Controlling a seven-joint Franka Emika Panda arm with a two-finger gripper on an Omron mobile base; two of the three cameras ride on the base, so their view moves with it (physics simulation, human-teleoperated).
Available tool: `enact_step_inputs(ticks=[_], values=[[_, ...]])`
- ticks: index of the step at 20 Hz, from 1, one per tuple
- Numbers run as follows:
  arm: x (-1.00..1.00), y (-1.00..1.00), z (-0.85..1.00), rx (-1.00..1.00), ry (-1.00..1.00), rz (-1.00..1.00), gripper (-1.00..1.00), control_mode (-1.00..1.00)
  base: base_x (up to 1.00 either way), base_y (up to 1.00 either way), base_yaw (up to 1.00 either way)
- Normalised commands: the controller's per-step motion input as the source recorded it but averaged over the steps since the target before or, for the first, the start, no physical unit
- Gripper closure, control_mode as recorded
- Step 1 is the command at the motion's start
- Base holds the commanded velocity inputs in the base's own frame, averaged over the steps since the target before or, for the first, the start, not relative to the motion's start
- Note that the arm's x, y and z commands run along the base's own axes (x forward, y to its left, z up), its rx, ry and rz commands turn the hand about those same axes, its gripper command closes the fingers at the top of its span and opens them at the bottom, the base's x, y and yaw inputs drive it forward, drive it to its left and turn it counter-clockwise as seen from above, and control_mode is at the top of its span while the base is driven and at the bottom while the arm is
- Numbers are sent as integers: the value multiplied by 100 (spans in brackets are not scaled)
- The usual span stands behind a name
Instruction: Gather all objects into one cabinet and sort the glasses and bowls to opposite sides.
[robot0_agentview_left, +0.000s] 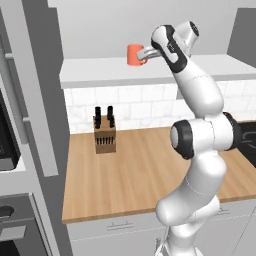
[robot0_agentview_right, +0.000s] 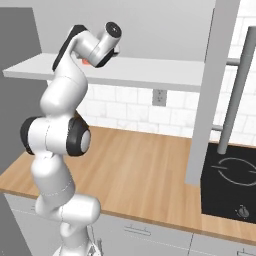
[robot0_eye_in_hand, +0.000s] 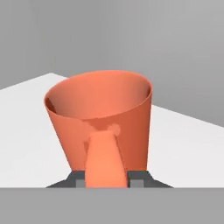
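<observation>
Nearest the base, a wooden counter (robot0_agentview_left: 150, 170) is recorded, bearing a knife block (robot0_agentview_left: 105, 132) toward its left rear; none of the task's items is seen on it. To the right, a black hob (robot0_agentview_right: 230, 187) is set into the counter, and a tall grey door (robot0_agentview_right: 210, 90) with a long bar handle (robot0_agentview_right: 235, 90) is seen edge-on, standing open.

Above the tiled wall, the white shelf (robot0_agentview_left: 100, 70) is listed with one item: the orange mug (robot0_agentview_left: 134, 54), upright on the shelf, handle turned toward the arm. The gripper (robot0_agentview_left: 148, 52) is raised to shelf height at the mug's handle (robot0_eye_in_hand: 103, 157). In the hand view the fingers (robot0_eye_in_hand: 76, 180) are set one on each side of the handle, very near it; whether they are pressing it or merely flanking it cannot be told.

Progress, as judged: one cup is in the cabinet, on the shelf's left part as seen from the left base camera, so the cups' side appears to be under way. It is unclear whether the mug is being set down or taken up. The red mug, blue cup, bowl and jar are unaccounted for; most of the gathering, and the whole of the bowl's placement on the opposite side, is judged outstanding.
</observation>
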Motion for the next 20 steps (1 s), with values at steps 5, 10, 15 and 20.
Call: enact_step_inputs(ticks=[5, 10, 15, 20], values=[[-3, 0, 4, 0, 2, 0, 100, -100, 0, 0, 0], [-70, 0, 24, 0, 23, 6, 100, -100, 0, 0, 0], [-100, -19, 25, 6, 3, 10, 100, -100, 0, 0, 0], [-100, -23, 19, 27, -25, 1, 100, -100, 0, 0, 0]])
